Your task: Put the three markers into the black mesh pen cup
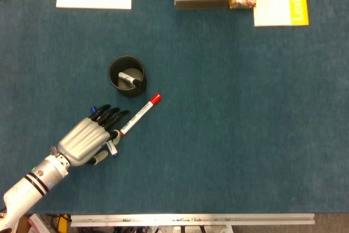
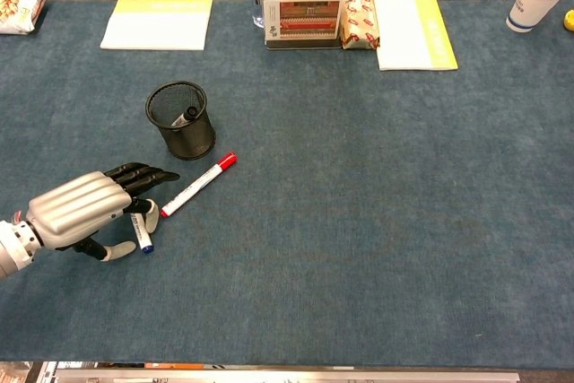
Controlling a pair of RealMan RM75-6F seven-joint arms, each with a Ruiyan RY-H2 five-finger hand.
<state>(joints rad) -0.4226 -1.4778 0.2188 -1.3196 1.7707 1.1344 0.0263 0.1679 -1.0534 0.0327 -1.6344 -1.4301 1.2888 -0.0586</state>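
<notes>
Curling over the blue-capped marker, the left hand has its fingers on it, firm hold unclear. Red-capped marker lies loose at 1 o'clock. Black mesh pen cup, 12 o'clock, holds one black-capped marker. One in, two left.

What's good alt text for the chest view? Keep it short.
The robot's left hand rests over a blue-capped marker on a blue table, its fingers pointing toward a red-capped marker lying nearby. Behind them stands a black mesh pen cup already holding one marker.
</notes>
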